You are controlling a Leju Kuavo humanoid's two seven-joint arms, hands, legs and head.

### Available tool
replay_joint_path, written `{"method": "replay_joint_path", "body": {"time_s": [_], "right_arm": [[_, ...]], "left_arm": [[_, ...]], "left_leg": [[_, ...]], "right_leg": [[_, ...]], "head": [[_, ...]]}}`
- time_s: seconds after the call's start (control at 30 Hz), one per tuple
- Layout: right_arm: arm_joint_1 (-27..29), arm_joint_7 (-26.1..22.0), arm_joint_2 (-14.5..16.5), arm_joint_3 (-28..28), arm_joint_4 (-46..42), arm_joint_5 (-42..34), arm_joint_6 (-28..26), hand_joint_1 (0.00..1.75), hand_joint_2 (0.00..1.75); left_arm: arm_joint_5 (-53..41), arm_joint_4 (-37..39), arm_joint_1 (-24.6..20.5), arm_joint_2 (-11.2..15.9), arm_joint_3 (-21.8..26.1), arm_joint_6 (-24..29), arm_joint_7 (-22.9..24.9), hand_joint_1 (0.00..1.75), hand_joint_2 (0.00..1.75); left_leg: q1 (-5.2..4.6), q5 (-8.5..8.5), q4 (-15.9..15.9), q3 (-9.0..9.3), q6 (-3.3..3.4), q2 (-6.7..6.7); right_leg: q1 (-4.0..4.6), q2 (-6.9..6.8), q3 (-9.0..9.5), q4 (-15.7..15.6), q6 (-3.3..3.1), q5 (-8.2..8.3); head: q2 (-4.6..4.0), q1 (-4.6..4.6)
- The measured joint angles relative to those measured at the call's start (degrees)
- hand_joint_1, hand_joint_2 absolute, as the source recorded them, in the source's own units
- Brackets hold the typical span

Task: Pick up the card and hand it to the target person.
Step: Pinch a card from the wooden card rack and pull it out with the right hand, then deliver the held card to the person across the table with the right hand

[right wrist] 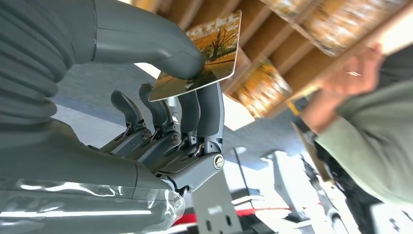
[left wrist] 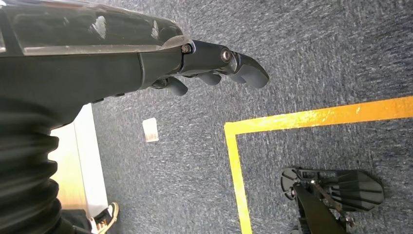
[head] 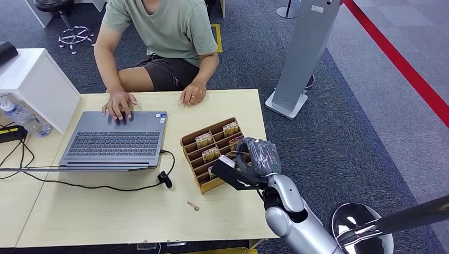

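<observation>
It looked like an office or demo space: grey-blue carpet (head: 360, 121) marked with yellow tape (left wrist: 292, 118), a red barrier belt, a light wooden desk (head: 106, 211), an open laptop (head: 114, 140), and a person (head: 159, 37) seated typing.

In front of me is a pale wooden surface (head: 132, 211). An open grey laptop (head: 114, 140) lies on it to my left, with a person's hand (head: 119, 104) on its far edge and their other hand (head: 191, 94) resting on the bare wood beside it. A black cable (head: 100, 185) runs from the laptop across the wood. A brown cardboard card rack (head: 204, 153) stands to my right, cards in its slots. A small scrap (head: 193, 206) lies near the front edge.
</observation>
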Motion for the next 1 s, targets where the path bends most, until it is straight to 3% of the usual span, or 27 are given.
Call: {"method": "replay_joint_path", "body": {"time_s": [0.27,0.63,1.0], "right_arm": [[-7.5,-5.4,2.5,1.6,0.9,-9.6,2.0,1.48,1.75],[-26.1,-12.0,10.9,5.7,25.3,-19.2,-0.3,1.48,1.75],[-35.4,-10.6,17.7,7.1,43.7,-18.8,-3.4,1.48,1.75]], "left_arm": [[-1.1,0.0,-0.4,0.0,-0.3,-0.3,-0.3,0.00,1.75],[-2.2,0.0,-2.4,0.0,-2.1,-0.4,0.9,0.00,1.75],[-2.2,0.0,-2.5,-0.1,-2.5,0.0,0.8,0.00,1.75]], "left_leg": [[0.00,0.02,0.0,-0.01,0.00,0.00],[0.00,0.08,0.0,-0.08,-0.04,-0.05],[0.00,0.08,0.0,-0.11,-0.04,-0.04]], "right_leg": [[0.00,0.00,-0.01,0.0,0.00,0.01],[0.00,-0.04,-0.09,0.1,-0.02,0.02],[0.00,-0.03,-0.12,0.1,-0.02,0.02]], "head": [[0.00,0.06],[0.00,0.04],[0.00,0.03]]}}
